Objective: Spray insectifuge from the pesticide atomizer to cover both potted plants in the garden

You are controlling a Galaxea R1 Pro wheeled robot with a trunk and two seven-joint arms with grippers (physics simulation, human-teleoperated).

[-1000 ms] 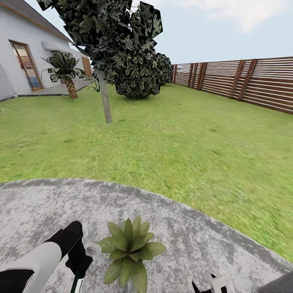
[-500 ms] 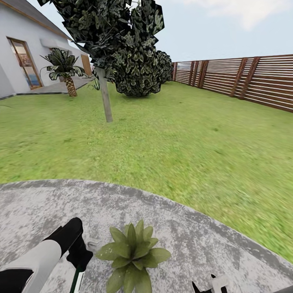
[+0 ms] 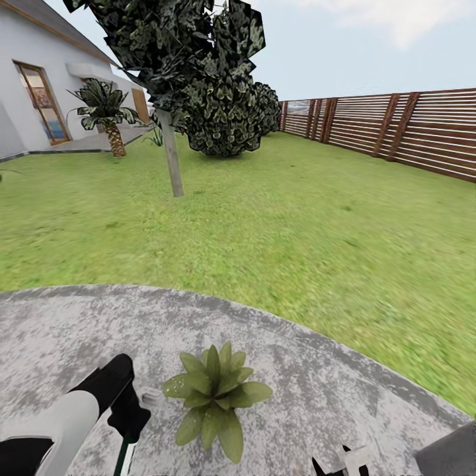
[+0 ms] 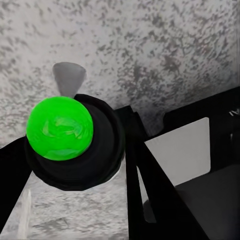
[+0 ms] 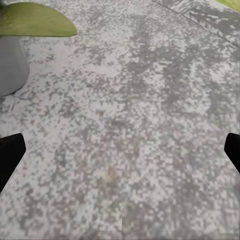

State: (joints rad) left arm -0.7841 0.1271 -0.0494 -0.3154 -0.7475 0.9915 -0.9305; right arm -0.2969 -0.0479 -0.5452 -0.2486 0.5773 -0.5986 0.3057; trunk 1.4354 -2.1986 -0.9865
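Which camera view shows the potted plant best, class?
The head view: the whole plant sits on the paving, every leaf visible, beside the left tool. The right wrist view catches one leaf and part of its grey pot. The left wrist view looks at the atomizer instead.

Lawn point(image 3: 297, 218), slatted fence point(image 3: 396, 129), white house point(image 3: 39, 79)

From the head we look forward and down over the potted plant point(image 3: 213, 396) toward the fence point(image 3: 403, 129). Our left wrist camera sits close above the paving point(image 4: 165, 55); our right wrist camera shares the plant's pot point(image 5: 10, 67).
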